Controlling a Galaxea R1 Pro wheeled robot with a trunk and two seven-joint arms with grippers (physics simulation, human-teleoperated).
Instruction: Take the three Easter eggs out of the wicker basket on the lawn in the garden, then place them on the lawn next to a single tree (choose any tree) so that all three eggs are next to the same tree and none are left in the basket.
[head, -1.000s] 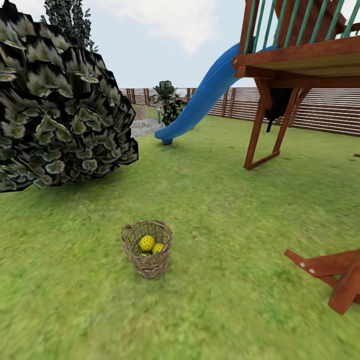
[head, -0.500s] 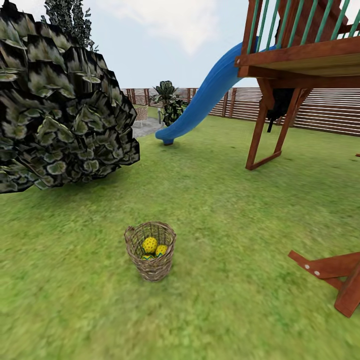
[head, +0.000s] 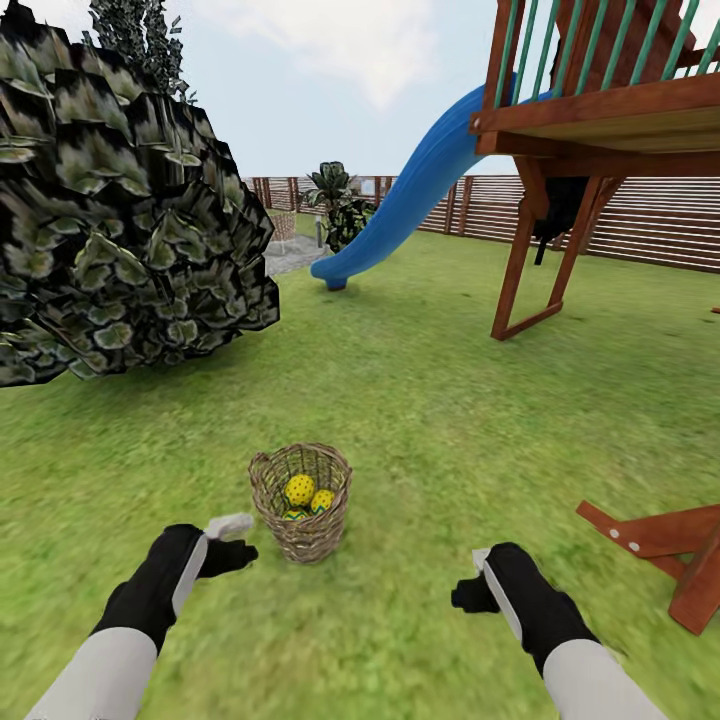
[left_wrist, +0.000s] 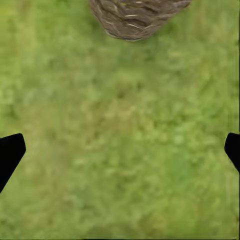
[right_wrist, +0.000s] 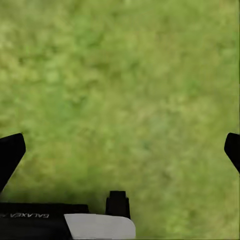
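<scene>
Honestly, both grippers, left gripper (head: 232, 541) and right gripper (head: 470, 590), are hanging spread wide and empty, the wicker basket (head: 301, 500) sitting just beside the left one, so a clumsy reach for the Easter eggs (head: 308, 494) is probably risking tipping it.

We are counting one wicker basket (head: 300, 500) sitting on the lawn (head: 420, 420), and inside it we are seeing two Easter eggs (head: 299, 489) clearly, with a sliver of a third showing low beside them. We are looking at two arms, so one left gripper (head: 232, 541) and one right gripper (head: 478, 580). Around the garden we are tallying one blue slide (head: 400, 205), one wooden play tower (head: 600, 130) and one big leafy bush (head: 110, 210).
</scene>
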